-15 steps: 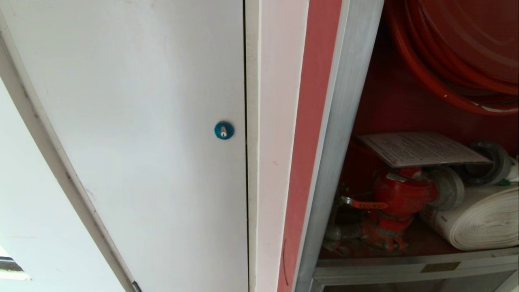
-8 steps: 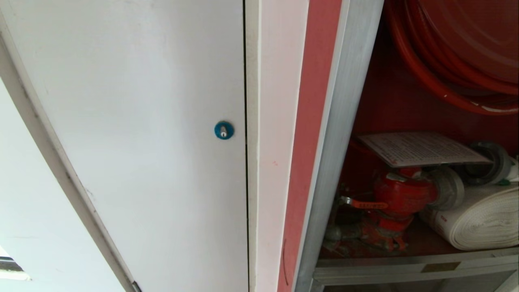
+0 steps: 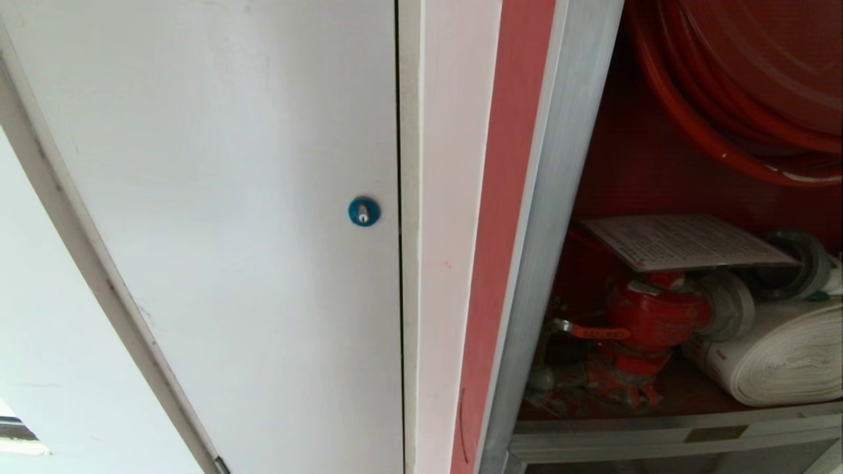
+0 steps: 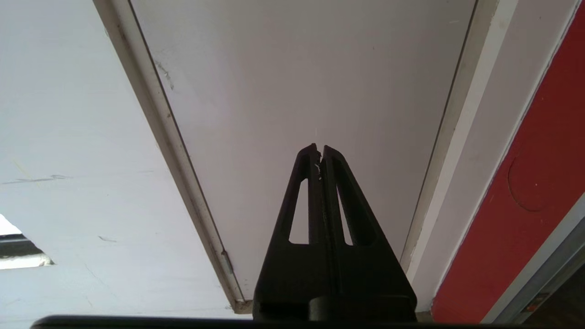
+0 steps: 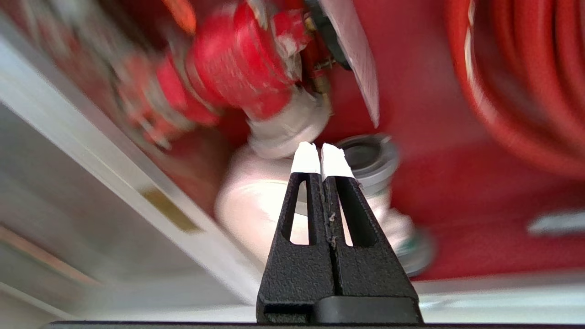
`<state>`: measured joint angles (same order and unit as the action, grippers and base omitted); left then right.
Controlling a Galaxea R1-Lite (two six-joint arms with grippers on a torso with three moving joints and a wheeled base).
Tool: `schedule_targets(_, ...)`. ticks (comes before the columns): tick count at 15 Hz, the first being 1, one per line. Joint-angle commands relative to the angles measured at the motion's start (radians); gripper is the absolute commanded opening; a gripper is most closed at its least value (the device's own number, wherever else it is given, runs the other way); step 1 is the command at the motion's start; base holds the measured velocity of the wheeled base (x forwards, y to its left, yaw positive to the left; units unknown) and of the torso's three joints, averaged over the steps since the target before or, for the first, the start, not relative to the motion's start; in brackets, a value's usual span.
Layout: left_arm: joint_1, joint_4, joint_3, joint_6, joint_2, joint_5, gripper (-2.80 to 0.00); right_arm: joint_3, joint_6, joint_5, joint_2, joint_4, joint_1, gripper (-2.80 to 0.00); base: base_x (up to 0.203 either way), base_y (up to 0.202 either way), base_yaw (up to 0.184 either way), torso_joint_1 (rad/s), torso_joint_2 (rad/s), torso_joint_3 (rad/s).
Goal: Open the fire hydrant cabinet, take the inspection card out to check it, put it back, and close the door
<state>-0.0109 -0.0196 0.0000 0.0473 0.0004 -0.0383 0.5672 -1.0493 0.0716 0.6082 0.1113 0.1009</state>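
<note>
The fire hydrant cabinet [image 3: 550, 217] stands open at the right of the head view, its silver frame edging a red interior. The inspection card [image 3: 685, 240], a whitish printed sheet, lies flat on top of the red valve [image 3: 652, 316]. The glass door is out of view. Neither arm shows in the head view. My right gripper [image 5: 320, 147] is shut and empty, rolled, pointing into the cabinet short of the valve [image 5: 237, 59] and card [image 5: 358, 59]. My left gripper [image 4: 319, 148] is shut, parked facing the white door [image 4: 301, 82].
A white door with a blue round lock [image 3: 363, 211] fills the left of the head view. A red hose reel [image 3: 744, 85] hangs above the valve. A white rolled hose [image 3: 784, 359] and grey coupling [image 3: 793, 260] lie beside it. The cabinet's lower silver rail [image 3: 672, 434] runs below.
Nothing has moved in the head view.
</note>
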Motion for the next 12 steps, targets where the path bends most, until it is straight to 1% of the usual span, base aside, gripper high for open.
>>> schedule_targets(1,0.0,0.0,0.012,0.0,0.001,0.0,-2.8,0.007,-0.146,0.027,0.033,-0.001,0.0,-2.8,0.0,0.0,0.0,0.0,0.0,0.0)
schedule_targets(3,0.0,0.0,0.012,0.0,0.0,0.0,-2.8,0.028,-0.219,0.061,0.035,-0.004,0.0,-2.8,0.0,0.0,0.0,0.0,0.0,0.0)
schedule_targets(5,0.0,0.0,0.012,0.0,0.0,0.0,-2.8,0.024,-0.242,0.062,0.036,-0.018,0.0,-2.8,0.0,0.0,0.0,0.0,0.0,0.0)
schedule_targets(8,0.0,0.0,0.012,0.0,0.0,0.0,-2.8,-0.028,-0.271,0.063,0.02,-0.124,0.0,-2.8,0.0,0.0,0.0,0.0,0.0,0.0)
schedule_targets(11,0.0,0.0,0.012,0.0,0.0,0.0,-2.8,-0.031,-0.385,0.066,0.018,-0.153,0.0,-2.8,0.0,0.0,0.0,0.0,0.0,0.0)
schedule_targets(12,0.0,0.0,0.012,0.0,0.0,0.0,-2.8,-0.027,-0.419,0.065,0.021,-0.157,0.0,-1.89,0.0,0.0,0.0,0.0,0.0,0.0)
